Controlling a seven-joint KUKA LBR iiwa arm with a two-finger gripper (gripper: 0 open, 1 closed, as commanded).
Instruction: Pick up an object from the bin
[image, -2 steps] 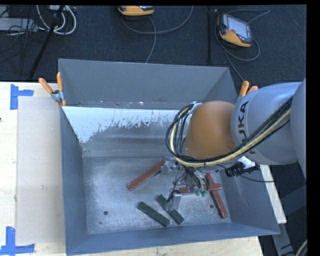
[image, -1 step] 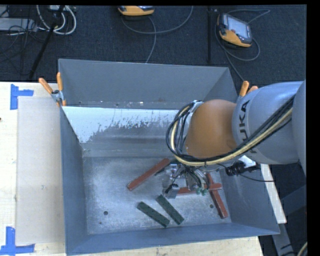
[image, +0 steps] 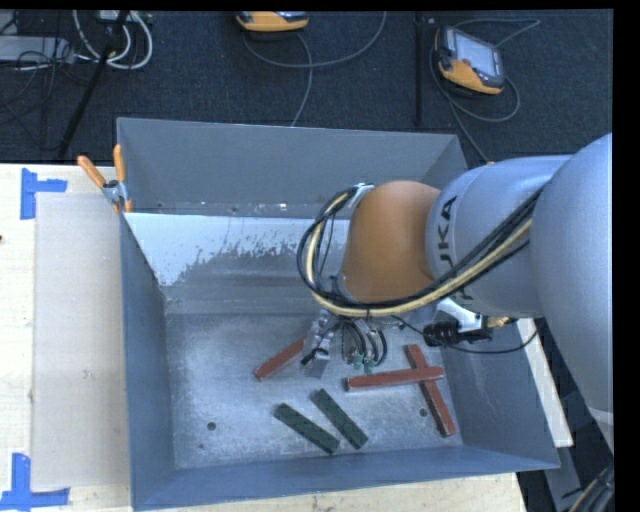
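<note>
My gripper (image: 322, 352) hangs low over the middle of the bin floor, beneath the orange wrist cover. Its tips are just at the right end of a reddish-brown flat stick (image: 279, 361) that lies slanted on the floor. To the right lies a second reddish-brown stick (image: 395, 378), nearly level, crossed by a third one (image: 431, 403) running down toward the bin's right corner. Two dark green flat bars (image: 306, 428) (image: 338, 418) rest side by side below the gripper, near the front wall. Nothing shows between the fingers.
The arm and its cables fill the right and upper middle of the bin. The left part of the floor is bare grey metal.
</note>
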